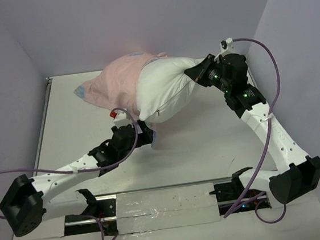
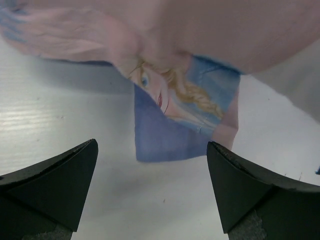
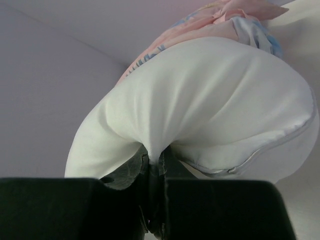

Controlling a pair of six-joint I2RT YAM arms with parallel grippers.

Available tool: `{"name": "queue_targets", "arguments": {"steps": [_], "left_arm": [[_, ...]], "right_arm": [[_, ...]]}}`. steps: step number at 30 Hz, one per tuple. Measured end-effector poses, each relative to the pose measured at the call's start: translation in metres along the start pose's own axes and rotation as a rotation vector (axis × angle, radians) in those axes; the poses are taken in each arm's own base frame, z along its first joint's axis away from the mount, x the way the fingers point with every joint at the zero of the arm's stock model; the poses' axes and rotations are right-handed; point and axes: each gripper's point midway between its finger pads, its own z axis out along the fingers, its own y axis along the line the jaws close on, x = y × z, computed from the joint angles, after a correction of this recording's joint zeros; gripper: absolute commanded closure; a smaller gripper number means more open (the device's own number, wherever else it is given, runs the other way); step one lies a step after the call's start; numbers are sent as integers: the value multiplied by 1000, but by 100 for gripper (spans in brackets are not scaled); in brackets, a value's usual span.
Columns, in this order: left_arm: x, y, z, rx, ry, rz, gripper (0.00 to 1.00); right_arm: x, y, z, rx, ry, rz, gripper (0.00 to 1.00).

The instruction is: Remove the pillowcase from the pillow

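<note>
Left gripper (image 1: 149, 136): the jaws are spread wide and nothing is held between them. It is kept low over the table (image 1: 208, 143), at the near edge of the bundle.
Left gripper, wrist view (image 2: 151, 145): a blue corner of the pillowcase (image 2: 175, 117), printed with a blonde figure's face, is seen hanging above the table (image 2: 60, 115) just ahead of the open fingers (image 2: 65, 175). No contact with it is seen.
Pillowcase (image 1: 116, 81): the pink side is turned up and is bunched over the left part of the pillow, toward the far middle of the table. A small blue edge is shown at its far left.
Pillow (image 1: 165, 88): the right part is uncovered, plump and plain white. The left part is hidden inside the pillowcase.
Right gripper (image 1: 192, 73): it is set against the right end of the pillow.
Right gripper, wrist view (image 3: 155, 160): the jaws are closed on a pinched fold of the white pillow (image 3: 210, 95). The pink pillowcase (image 3: 200, 22) is seen beyond the bulge.
</note>
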Motion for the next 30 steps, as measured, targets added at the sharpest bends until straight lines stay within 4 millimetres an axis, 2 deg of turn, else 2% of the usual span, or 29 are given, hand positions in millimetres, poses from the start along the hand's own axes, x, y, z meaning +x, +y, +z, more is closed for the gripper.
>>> {"name": "queue_targets", "arguments": {"steps": [5,8,9,11,12,13,18,20,23,27,30], "left_arm": [[-6,-25,28,27,-14,30,1],[-13,-30,35,41,-38,22,3],[-16,-30,36,44,-47,22,10],[-25,-32,38,57,-75,10,42],[-29,-32,40,59,-90,9,92],[-34,-34,42,60,-104,4,100],[-58,-28,56,-15,-167,-15,100],[-70,-17,57,-71,-196,-57,100],[-91,18,56,-175,-242,-146,100],[-133,90,55,-336,-330,-318,100],[-149,143,60,-449,-347,-416,100]], "right_arm": [[1,1,3,0,26,4,100],[-1,-1,3,7,25,3,100],[-1,-2,3,8,25,2,100],[-1,-2,2,9,28,0,100],[0,-2,2,8,31,0,100],[0,-2,2,6,33,0,100],[-1,-3,0,16,49,-35,100],[-6,-5,-1,34,41,-75,100],[-16,-7,-3,60,21,-167,100],[-27,-9,-8,74,2,-316,100],[-35,-8,-10,83,-2,-391,100]]}}
